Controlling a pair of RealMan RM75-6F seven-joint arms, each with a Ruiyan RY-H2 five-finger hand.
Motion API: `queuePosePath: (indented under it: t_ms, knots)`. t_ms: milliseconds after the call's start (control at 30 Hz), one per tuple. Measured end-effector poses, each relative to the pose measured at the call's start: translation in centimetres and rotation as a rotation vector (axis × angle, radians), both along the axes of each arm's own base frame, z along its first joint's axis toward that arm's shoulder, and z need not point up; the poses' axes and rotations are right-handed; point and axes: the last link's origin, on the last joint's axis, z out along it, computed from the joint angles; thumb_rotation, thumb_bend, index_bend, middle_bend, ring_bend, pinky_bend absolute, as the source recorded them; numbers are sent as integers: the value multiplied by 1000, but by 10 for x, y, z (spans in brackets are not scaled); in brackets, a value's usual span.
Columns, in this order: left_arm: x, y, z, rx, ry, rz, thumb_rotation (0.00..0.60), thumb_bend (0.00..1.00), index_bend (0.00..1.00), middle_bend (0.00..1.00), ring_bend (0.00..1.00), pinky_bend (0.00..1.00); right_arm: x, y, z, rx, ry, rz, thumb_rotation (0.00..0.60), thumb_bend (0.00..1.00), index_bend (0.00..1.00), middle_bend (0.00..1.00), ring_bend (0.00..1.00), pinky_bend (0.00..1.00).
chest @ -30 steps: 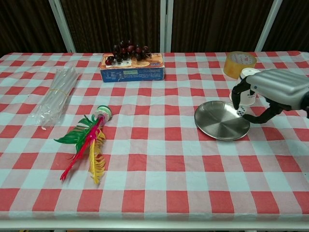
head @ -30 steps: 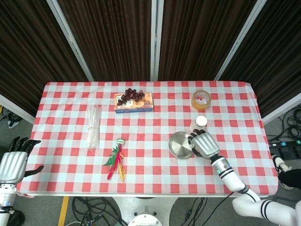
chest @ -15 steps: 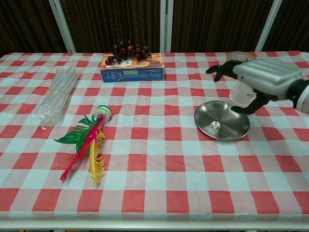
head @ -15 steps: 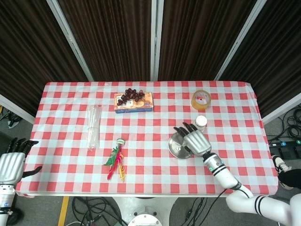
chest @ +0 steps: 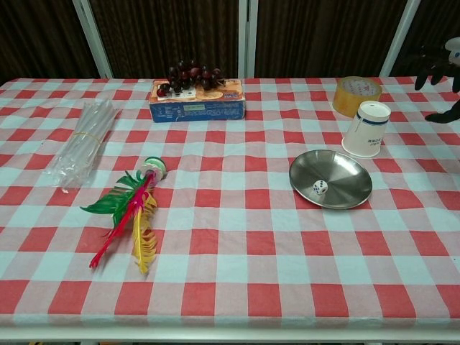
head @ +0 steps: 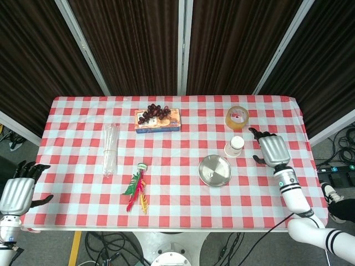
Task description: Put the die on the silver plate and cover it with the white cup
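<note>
The silver plate [head: 214,170] [chest: 330,179] lies on the checked cloth right of centre. A small white die [chest: 320,187] rests inside it, left of its middle. Just behind and to the right of the plate stands the white cup [head: 234,146] [chest: 366,129], with nothing touching it. My right hand [head: 270,149] [chest: 438,65] hovers to the right of the cup, fingers spread, holding nothing. In the chest view only its dark fingers show at the right edge. Off the table's lower left corner, my left hand [head: 15,191] is empty with its fingers apart.
A yellow tape roll [head: 237,117] [chest: 357,95] sits behind the cup. A box topped with grapes [head: 158,120] [chest: 198,100] is at the back centre. A clear plastic bundle [head: 110,148] [chest: 83,144] and a feathered shuttlecock [head: 137,188] [chest: 133,208] lie on the left half.
My right hand let go of the die, which now lies on the plate. The hand then swung away from the plate to the right, past the cup.
</note>
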Motion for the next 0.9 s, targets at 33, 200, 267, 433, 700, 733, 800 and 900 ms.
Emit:
queuePosePath:
  t_ms: [33, 200, 267, 433, 700, 733, 800, 900]
  knots:
    - [0, 0, 0, 1, 1, 3, 600, 29, 221, 223, 120, 78, -2, -4, -3, 13, 1, -13, 600, 125, 147, 232, 184, 340]
    - [-2, -3, 3, 5, 9, 23, 600, 29, 222, 223, 120, 78, -2, -26, -23, 50, -25, -42, 600, 125, 147, 210, 154, 293]
    - [-1, -3, 3, 5, 10, 25, 600, 29, 222, 223, 120, 78, 2, -32, -31, 69, -43, -42, 600, 125, 147, 211, 154, 292]
    - [0, -2, 3, 2, 14, 22, 600, 29, 222, 223, 121, 78, 12, -43, -48, 117, -53, -32, 600, 143, 208, 249, 162, 290]
    - [-1, -3, 3, 1, 10, 29, 600, 28, 222, 223, 120, 78, 19, -48, -60, 126, -103, -19, 600, 283, 485, 423, 319, 404]
    - [-1, -3, 3, 0, 10, 29, 600, 28, 222, 223, 120, 78, 20, -48, -60, 121, -110, -11, 600, 289, 530, 452, 349, 428]
    - [-1, -4, 3, 2, 8, 31, 600, 29, 223, 223, 120, 78, 22, -46, -58, 105, -127, 15, 600, 292, 590, 492, 392, 457]
    - [-2, -5, 4, 2, 6, 35, 600, 29, 223, 223, 120, 78, 29, -39, -51, 84, -156, 68, 600, 295, 615, 515, 415, 473]
